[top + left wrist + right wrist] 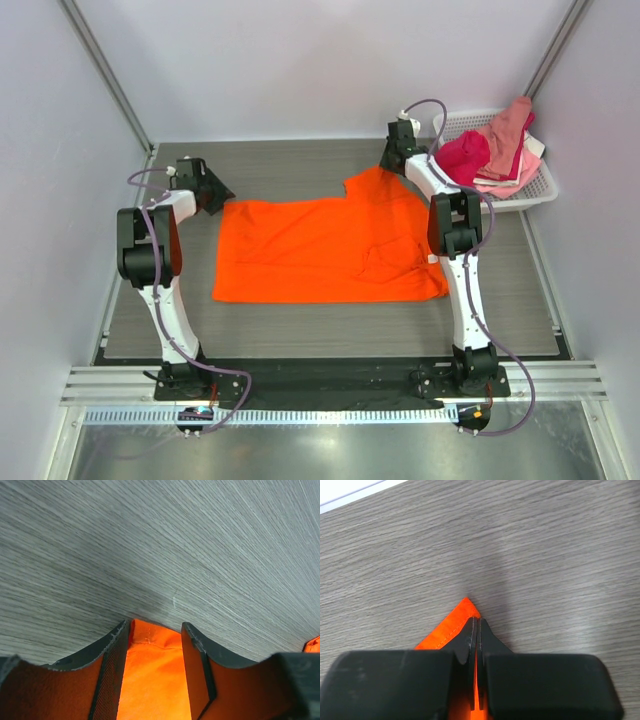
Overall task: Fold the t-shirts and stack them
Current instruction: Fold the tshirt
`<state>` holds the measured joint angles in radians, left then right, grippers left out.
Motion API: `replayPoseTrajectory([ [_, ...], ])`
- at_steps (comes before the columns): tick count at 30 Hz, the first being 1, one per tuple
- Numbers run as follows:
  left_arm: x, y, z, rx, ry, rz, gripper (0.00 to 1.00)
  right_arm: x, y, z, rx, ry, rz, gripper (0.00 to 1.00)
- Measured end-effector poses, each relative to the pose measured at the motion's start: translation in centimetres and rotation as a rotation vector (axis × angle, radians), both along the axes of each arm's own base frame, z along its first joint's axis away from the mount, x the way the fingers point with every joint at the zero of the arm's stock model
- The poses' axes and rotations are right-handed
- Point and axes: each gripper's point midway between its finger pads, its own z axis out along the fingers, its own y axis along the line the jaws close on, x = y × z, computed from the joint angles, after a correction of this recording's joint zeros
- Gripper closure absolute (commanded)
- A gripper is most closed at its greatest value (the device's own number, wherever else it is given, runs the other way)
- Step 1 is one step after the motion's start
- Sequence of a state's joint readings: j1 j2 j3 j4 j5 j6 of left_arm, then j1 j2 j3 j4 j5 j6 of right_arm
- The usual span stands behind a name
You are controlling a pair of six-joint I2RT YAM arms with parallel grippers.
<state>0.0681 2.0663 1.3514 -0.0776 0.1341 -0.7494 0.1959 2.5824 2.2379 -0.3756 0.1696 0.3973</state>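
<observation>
A bright orange t-shirt [320, 250] lies spread flat on the grey wood table. My left gripper [212, 192] sits at the shirt's far left corner. In the left wrist view [156, 626] its jaws stand apart with orange cloth [155, 675] between them, not pinched. My right gripper [393, 157] is at the shirt's far right corner. In the right wrist view [477, 620] it is shut on the hemmed corner of the orange shirt [451, 625], low over the table. A magenta shirt [462, 155], a salmon pink one [508, 130] and a pale pink one [500, 185] lie in the basket.
A white lattice basket [540, 190] stands at the back right, close to my right arm. White walls close in the table on the left, back and right. A metal rail runs along the near edge [330, 385].
</observation>
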Motion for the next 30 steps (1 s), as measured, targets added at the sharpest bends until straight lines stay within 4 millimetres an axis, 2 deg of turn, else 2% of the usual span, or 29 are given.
replayPoseTrajectory([
  [3,0.0,0.0,0.0,0.003,0.0,-0.001,0.54,-0.1,-0.2,0.0,0.003,0.004,-0.003,0.99],
  [6,-0.1,0.1,-0.2,0.009,0.004,-0.005,0.61,-0.2,-0.2,-0.1,0.009,0.006,-0.004,0.99],
  [11,-0.7,0.1,-0.6,0.02,0.017,-0.019,0.8,-0.3,-0.3,0.0,0.019,0.01,-0.005,0.99],
  [12,-0.8,0.1,-0.7,0.022,0.021,-0.022,0.84,-0.4,-0.3,0.0,0.022,0.012,-0.006,0.99],
  [13,-0.9,0.1,-0.8,0.024,0.024,-0.024,0.93,-0.4,-0.2,0.0,0.025,0.013,-0.006,0.99],
  [15,-1.1,0.1,-1.0,0.03,0.031,-0.033,1.0,-0.4,-0.1,0.0,0.031,0.014,-0.005,0.99],
  [20,-1.1,0.1,-0.9,0.033,0.03,-0.039,1.0,-0.6,0.0,0.0,0.039,0.017,-0.005,0.99],
  [25,-1.8,0.4,-0.8,0.054,0.044,-0.032,1.0,-1.7,-0.3,0.3,0.04,0.039,-0.012,0.99],
  [30,-3.4,0.6,-0.4,0.076,0.055,-0.026,1.0,-3.3,-1.2,2.2,0.039,0.043,-0.02,0.99],
])
